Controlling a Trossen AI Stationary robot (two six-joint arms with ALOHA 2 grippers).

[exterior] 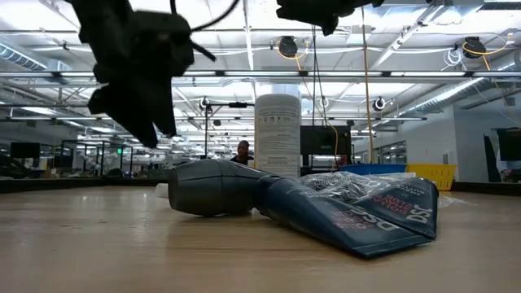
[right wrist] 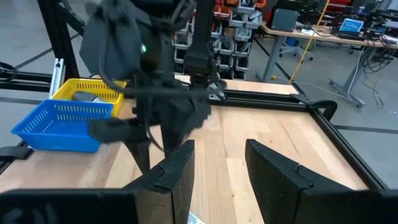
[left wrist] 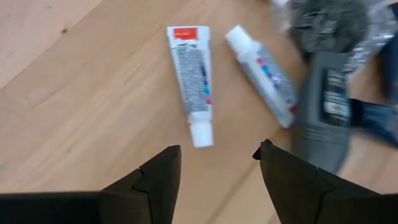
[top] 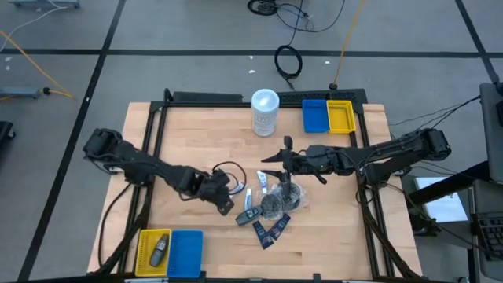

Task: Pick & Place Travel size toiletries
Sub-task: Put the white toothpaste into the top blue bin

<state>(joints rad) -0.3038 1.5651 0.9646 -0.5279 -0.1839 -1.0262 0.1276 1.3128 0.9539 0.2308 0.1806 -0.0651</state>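
Hovering open-fingered, left gripper (left wrist: pixel 214 163) — white tube (left wrist: pixel 190 78) lying flat on the table (left wrist: pixel 62 93) just ahead of the fingertips, cap end nearest — light, soft, probably slippery, best pinched across the mid-body rather than the cap.

I get even, bright light from ceiling strips (exterior: pixel 244 75), soft shadows on the table (top: pixel 196 134), and blur on the grey bottle (left wrist: pixel 324 109) beyond my left claw (left wrist: pixel 217 163).

Bare wood w/ room around left end effector (top: pixel 229 201); toiletry pile (top: pixel 271 208) just beside.
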